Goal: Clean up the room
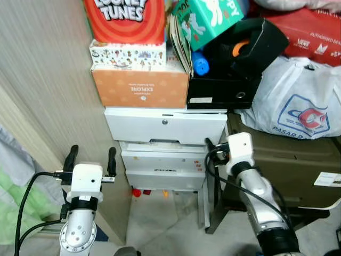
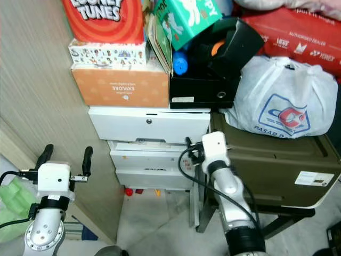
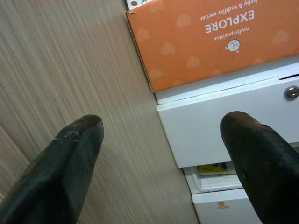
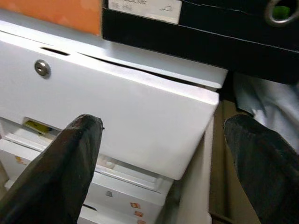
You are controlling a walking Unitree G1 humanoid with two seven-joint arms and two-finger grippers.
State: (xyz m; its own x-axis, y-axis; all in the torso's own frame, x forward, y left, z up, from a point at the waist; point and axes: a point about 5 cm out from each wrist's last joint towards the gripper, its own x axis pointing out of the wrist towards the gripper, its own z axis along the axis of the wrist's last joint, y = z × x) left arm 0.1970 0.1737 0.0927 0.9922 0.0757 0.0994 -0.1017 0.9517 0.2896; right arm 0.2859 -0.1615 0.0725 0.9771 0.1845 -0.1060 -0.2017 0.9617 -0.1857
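Against the wood-grain wall (image 1: 48,80) stands a white drawer unit (image 1: 165,125), its top drawer with a small round lock and the lower drawers pulled slightly out. On its top surface rest an orange box (image 1: 139,88), a patterned box (image 1: 127,55) and a red Looney Tunes box (image 1: 125,18); a black file holder (image 1: 226,88) sits at the right edge. A white plastic bag (image 1: 295,101) lies on an olive storage box (image 1: 287,160) beside it. The left gripper (image 1: 90,157) hovers released, fingers spread, near the wall. The right gripper (image 4: 163,154) hangs parted at the top drawer's right corner, perhaps touching it.
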